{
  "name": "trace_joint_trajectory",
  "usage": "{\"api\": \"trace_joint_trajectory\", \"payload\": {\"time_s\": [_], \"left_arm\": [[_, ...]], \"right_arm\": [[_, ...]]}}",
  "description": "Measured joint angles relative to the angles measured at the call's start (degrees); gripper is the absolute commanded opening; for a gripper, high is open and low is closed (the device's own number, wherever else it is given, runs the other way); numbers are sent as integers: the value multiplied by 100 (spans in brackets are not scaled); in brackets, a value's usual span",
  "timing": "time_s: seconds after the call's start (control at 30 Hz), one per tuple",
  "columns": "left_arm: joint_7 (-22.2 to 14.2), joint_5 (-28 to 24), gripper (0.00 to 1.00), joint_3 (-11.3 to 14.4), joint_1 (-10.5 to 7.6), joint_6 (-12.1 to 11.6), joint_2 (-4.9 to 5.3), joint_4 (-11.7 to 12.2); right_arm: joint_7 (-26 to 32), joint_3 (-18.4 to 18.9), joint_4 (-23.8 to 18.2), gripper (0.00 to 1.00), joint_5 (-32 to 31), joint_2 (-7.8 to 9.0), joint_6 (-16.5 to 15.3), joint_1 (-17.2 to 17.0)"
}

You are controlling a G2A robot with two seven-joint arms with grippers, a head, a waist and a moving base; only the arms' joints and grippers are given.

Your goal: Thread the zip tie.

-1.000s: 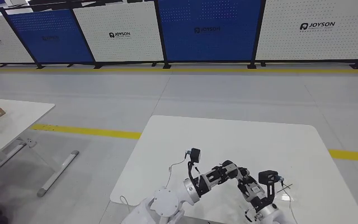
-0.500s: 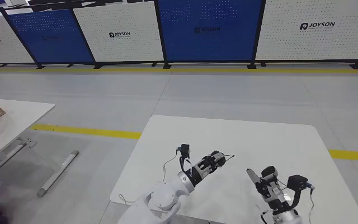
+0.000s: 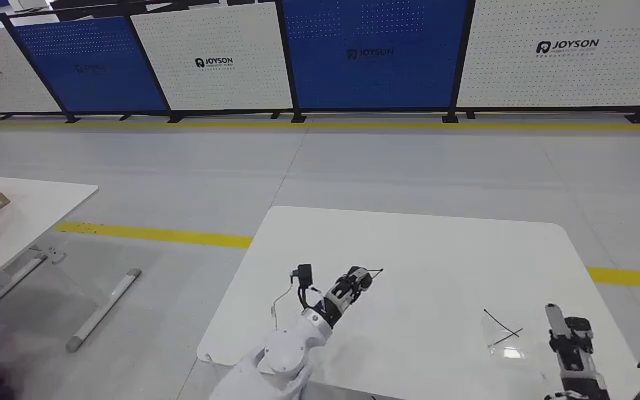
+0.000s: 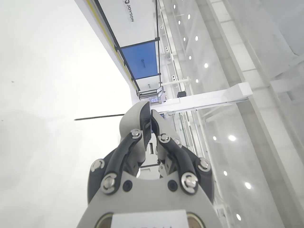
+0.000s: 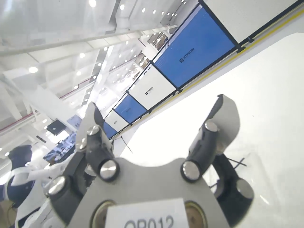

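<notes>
Pinching a zip tie (image 4: 99, 117) in left gripper (image 4: 150, 114), right gripper (image 5: 156, 110) spread empty, loose ties (image 3: 500, 321) nearby

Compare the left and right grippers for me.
The left gripper has its jaws shut on a black zip tie; the right gripper has its jaws wide open, empty. The left gripper is over the table at left; the right gripper is at its right edge, near two crossed loose zip ties. Both have the same silvery build.

Probably a factory hall: pegboard partitions (image 3: 370, 55), yellow floor line (image 3: 150, 234).
</notes>
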Motion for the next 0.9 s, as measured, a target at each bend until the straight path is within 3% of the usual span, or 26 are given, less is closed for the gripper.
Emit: {"api": "trace_joint_trajectory", "payload": {"time_s": [0.07, 0.9], "left_arm": [[-170, -9, 0, 4, 19, -65, 5, -8], [-115, -4, 0, 6, 17, -57, 5, -9]], "right_arm": [[3, -1, 0, 100, -4, 0, 0, 0], [3, -5, 1, 100, -15, -1, 0, 3]]}}
